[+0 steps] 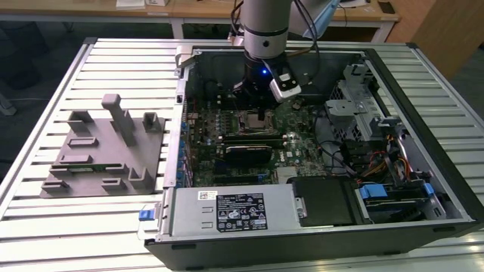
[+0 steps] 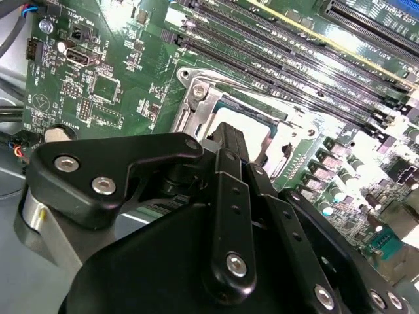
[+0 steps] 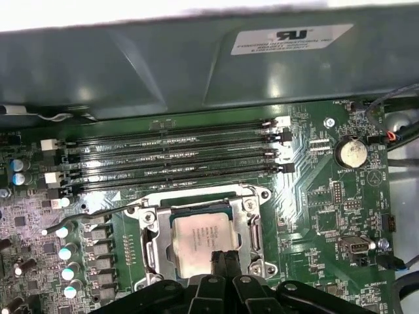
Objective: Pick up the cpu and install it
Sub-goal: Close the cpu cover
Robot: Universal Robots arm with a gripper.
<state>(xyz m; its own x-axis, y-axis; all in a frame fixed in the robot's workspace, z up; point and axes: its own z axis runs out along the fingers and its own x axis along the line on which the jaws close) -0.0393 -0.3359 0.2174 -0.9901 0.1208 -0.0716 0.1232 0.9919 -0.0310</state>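
Cpu lies flat in socket. Claw pressed together at its edge, pinching nothing. Judged light, stiff, fragile; grip opposite edges.

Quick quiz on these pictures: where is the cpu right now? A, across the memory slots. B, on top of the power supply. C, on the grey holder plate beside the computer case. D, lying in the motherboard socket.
D: in the first wrist view the cpu lies flat inside the metal frame of the socket, silvery top up, with the gripper at one edge of it.
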